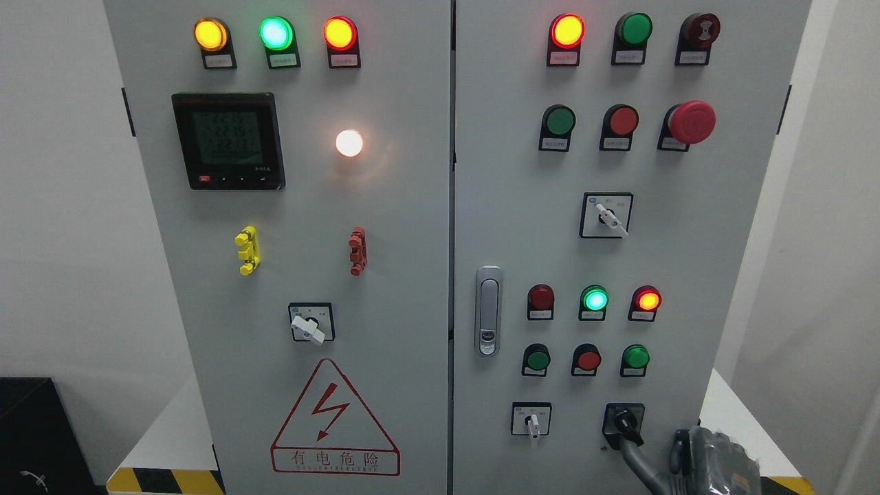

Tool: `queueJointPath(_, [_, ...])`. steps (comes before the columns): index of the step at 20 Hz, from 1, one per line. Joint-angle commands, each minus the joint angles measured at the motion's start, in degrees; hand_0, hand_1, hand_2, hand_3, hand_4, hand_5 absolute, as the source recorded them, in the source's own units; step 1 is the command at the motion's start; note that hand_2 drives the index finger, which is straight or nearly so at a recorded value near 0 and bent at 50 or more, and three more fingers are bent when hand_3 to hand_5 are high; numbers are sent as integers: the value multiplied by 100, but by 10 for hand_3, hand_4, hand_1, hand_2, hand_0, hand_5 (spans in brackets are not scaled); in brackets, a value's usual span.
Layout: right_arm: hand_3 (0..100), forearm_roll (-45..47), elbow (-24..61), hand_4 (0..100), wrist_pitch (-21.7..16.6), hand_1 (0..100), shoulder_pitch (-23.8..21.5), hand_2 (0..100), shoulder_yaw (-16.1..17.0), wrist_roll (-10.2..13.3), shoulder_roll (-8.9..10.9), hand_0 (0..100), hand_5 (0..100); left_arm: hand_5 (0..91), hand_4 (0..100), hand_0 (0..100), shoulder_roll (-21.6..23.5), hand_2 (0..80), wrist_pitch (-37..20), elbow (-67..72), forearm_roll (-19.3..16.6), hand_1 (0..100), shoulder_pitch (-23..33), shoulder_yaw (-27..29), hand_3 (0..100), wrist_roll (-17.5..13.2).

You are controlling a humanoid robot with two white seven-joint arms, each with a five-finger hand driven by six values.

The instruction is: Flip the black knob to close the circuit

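The black knob (624, 421) sits on a black plate at the bottom right of the right cabinet door (522, 206). Its lever points down and slightly right. My right hand (715, 462) comes in at the lower right corner, below and to the right of the knob. One grey finger (636, 459) stretches up and left, and its tip touches the lower end of the knob's lever. The hand does not close around the knob. The rest of the hand is cut off by the bottom edge. My left hand does not show.
A white selector switch (531, 421) sits just left of the black knob. Above it are coloured push buttons (588, 359) and lit lamps (594, 300). A door latch (488, 311) is at the door's left edge. A red mushroom button (691, 122) juts out top right.
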State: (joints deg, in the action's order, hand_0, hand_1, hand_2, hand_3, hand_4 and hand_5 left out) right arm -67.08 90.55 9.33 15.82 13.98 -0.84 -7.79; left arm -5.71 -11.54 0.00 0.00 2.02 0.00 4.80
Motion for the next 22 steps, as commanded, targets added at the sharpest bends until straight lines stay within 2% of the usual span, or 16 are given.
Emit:
queueJointPath(1, [929, 28, 33, 784, 7, 163, 18, 793, 61, 23, 6, 0, 822, 0, 0, 120, 0, 0, 3, 123, -123, 556, 0, -114, 0, -5])
queueJointPath(22, [927, 99, 147, 780, -54, 160, -53, 787, -27, 23, -3, 0, 819, 0, 0, 120, 0, 0, 3, 123, -123, 556, 0, -114, 0, -5])
